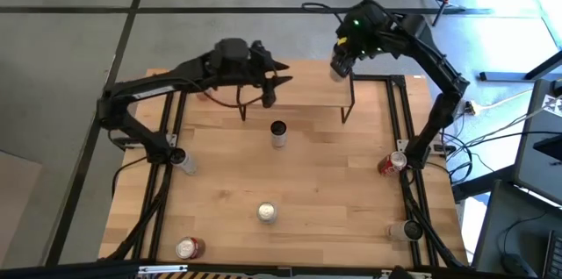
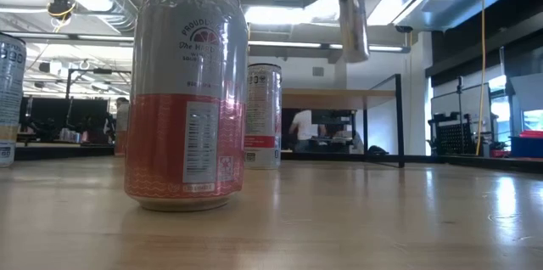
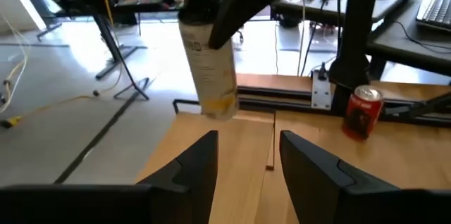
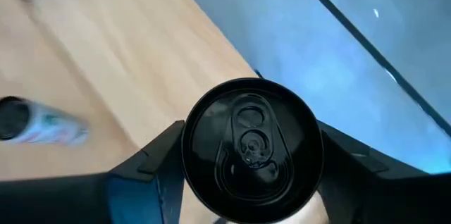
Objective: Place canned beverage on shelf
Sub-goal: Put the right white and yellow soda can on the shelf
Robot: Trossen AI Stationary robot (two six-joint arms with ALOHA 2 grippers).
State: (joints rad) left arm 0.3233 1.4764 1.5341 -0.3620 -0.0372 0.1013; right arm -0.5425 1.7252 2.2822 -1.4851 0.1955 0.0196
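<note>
The right arm reaches up and bends inward to about one o'clock, where the right gripper [image 1: 342, 58] has its fingers clamped around a slim silver beverage can [image 4: 250, 150], holding it upright in the air over the right end of the shelf [image 1: 307, 95]. The left arm stretches in from nine o'clock with its elbow low, and the left gripper [image 3: 248, 155] hovers over the shelf's left end at about eleven o'clock, fingers parted and gripping nothing.
</note>
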